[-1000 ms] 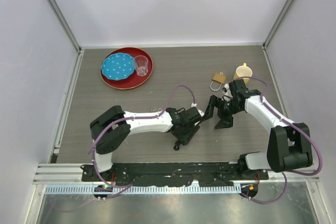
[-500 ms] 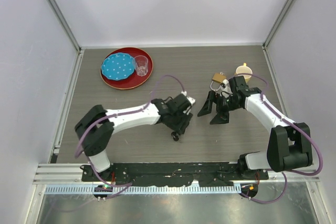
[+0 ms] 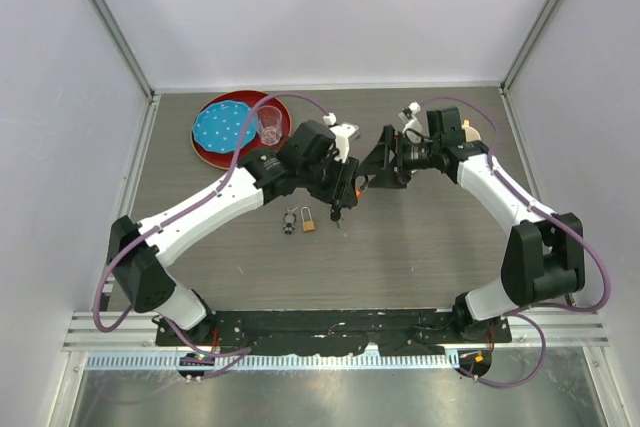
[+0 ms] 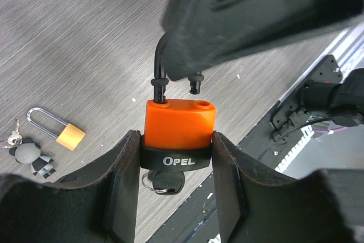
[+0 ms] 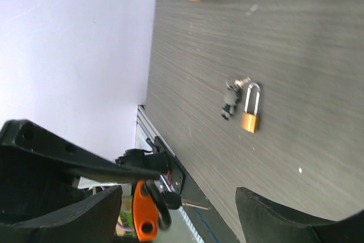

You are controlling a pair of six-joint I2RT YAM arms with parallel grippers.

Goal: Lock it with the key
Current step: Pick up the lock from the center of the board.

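I counted three padlocks: one orange padlock [image 4: 179,124] and two brass padlocks [image 4: 61,132]. I also counted one inserted key [image 4: 166,181], one panda key ring [image 4: 25,153], one red tray [image 3: 215,157], one blue plate [image 3: 225,127], one clear cup [image 3: 269,125] and one yellow mug [image 3: 470,131].

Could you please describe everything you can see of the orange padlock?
The orange padlock has a plastic-looking body with a black band reading OPEL. It is clamped at its sides by the left claw. A key sits in its underside. Its black shackle is open: one leg seated, the other free, its top hidden behind the right claw.
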